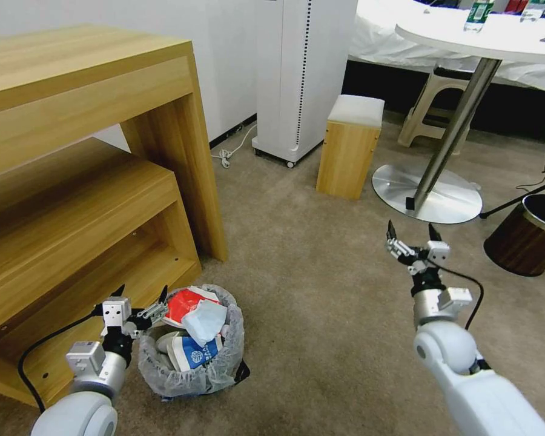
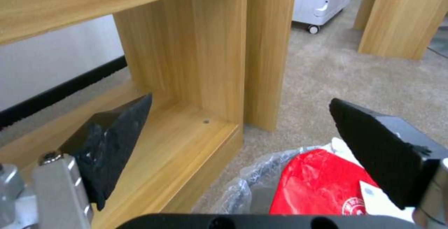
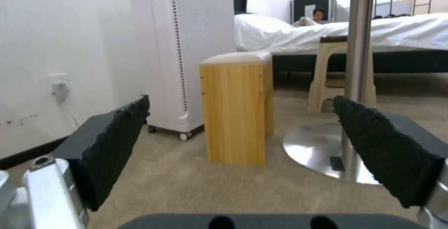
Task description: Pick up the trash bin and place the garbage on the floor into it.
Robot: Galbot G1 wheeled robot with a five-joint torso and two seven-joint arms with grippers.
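My left pincer (image 1: 140,295) spread wide, empty, hovering at trash bin (image 1: 194,369) rim, wooden shelf unit (image 1: 72,181) just beside. Bin stands on floor (image 1: 309,290) under and just right of it, garbage (image 1: 195,324) heaped inside: red wrapper, pale mask, blue-white carton. My right pincer (image 1: 410,232) spread wide, empty, raised over bare carpet, well apart from bin.

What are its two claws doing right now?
Left gripper: open, empty, beside the trash bin rim.
Right gripper: open, empty, above the floor.
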